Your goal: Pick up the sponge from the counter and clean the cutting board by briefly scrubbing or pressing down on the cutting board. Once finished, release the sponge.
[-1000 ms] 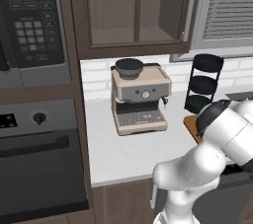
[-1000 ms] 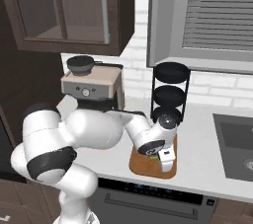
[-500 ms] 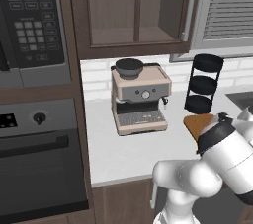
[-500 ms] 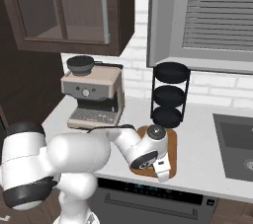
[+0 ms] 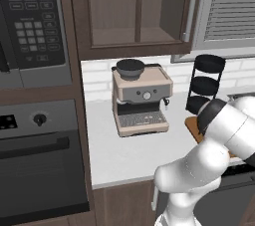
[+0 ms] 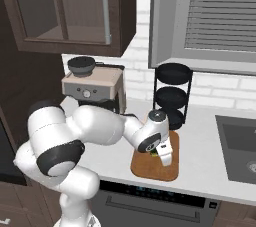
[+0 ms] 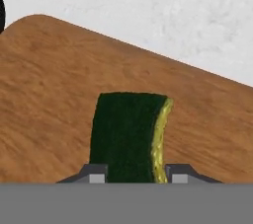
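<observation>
Light grey-white countertop [image 6: 210, 168] runs bare beyond the flat orange-brown wooden cutting board [image 6: 145, 167]. Gripper [image 6: 165, 159] jaws flank the green-topped yellow sponge [image 7: 129, 136] on the board; actual clamping is unclear, fingertips cropped.

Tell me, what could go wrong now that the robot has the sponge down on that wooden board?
The sponge sits between the gripper fingers over the cutting board, so it may cling to a finger instead of dropping cleanly. The board lies near the counter front edge, so a hard push might slide it. The black rack stands close behind; a wide swing could bump it.
</observation>
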{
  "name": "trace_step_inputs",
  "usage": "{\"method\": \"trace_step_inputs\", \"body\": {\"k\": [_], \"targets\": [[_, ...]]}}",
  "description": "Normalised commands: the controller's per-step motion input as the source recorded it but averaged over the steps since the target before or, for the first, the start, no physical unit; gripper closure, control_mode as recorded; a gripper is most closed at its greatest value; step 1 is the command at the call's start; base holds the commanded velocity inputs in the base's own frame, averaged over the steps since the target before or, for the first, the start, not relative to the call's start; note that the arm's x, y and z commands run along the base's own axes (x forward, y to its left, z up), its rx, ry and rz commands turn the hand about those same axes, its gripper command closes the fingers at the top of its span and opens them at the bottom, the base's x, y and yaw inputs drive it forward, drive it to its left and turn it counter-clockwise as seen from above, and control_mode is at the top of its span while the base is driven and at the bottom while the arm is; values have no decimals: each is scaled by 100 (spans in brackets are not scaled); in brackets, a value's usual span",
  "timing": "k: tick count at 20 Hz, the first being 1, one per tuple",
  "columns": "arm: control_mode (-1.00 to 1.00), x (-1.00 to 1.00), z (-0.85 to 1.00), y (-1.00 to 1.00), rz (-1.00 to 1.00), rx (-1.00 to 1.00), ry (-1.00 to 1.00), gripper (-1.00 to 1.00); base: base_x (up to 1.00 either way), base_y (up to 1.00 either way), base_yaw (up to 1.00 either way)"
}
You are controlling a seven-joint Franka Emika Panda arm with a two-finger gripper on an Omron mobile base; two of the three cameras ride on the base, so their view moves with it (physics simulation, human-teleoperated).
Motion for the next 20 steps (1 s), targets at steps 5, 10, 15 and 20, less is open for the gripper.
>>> {"method": "trace_step_inputs", "body": {"k": [5,10,15,20], "targets": [[-100,50,0,17,0,1,0,100,0,0,0],[-100,21,0,28,0,1,0,100,0,0,0],[-100,-17,-12,8,0,0,0,100,0,0,0],[-100,-96,-29,-16,0,0,1,100,0,0,0]]}}
